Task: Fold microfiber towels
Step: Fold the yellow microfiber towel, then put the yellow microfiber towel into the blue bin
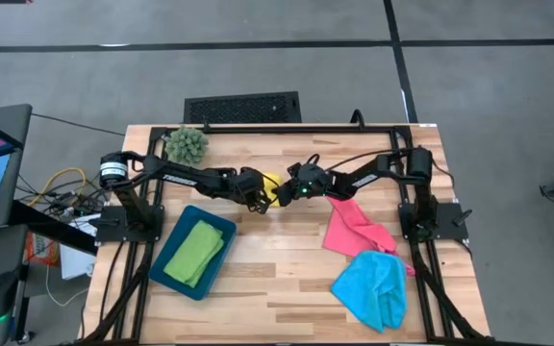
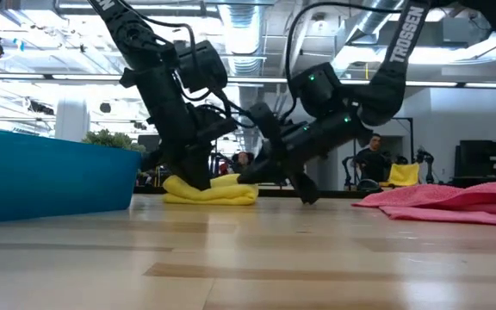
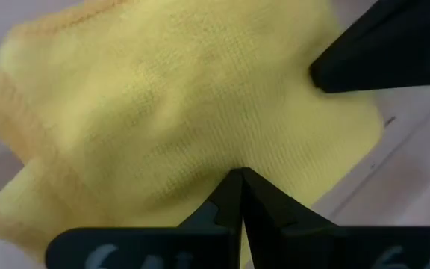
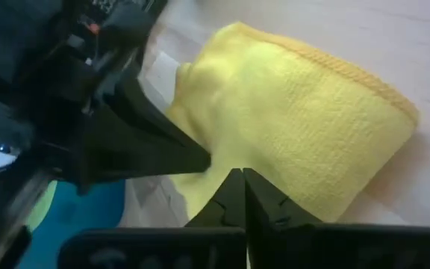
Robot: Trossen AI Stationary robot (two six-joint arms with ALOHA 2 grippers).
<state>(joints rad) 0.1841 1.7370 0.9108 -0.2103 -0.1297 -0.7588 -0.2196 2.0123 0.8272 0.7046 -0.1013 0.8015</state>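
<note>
A yellow towel [image 1: 270,183], folded into a small thick pad, lies flat on the wooden table [image 1: 287,279] at mid-table [image 2: 218,191]. My left gripper [image 1: 256,197] comes at it from the table's left, slanting down, fingers shut [image 3: 241,178]. My right gripper [image 1: 283,195] comes from the right, flatter, fingers shut [image 4: 239,178] at the pad's edge. A green towel [image 1: 195,252] lies folded in a dark teal tray [image 1: 221,229]. A pink towel [image 1: 352,231] and a light blue towel [image 1: 373,286] lie crumpled at the right. My left gripper presses its shut fingertips [image 3: 230,196] onto the yellow towel's top layer [image 3: 222,149], slanting down from the table's left. The cloth dimples at the tips. Whether any cloth is caught between them, I cannot tell. The towel lies on the table. My right gripper is shut at the yellow towel's edge [image 4: 271,183] nearest it, coming nearly level from the table's right. The shut tips hide the cloth between them, so one layer or several does not show. The towel rests flat on the table.
A spiky green plant ball [image 1: 188,144] sits at the far left corner. The teal tray stands near the left front [image 2: 50,176]. Bare wood lies between the tray and the crumpled towels. A person [image 2: 370,159] sits in the room beyond the table.
</note>
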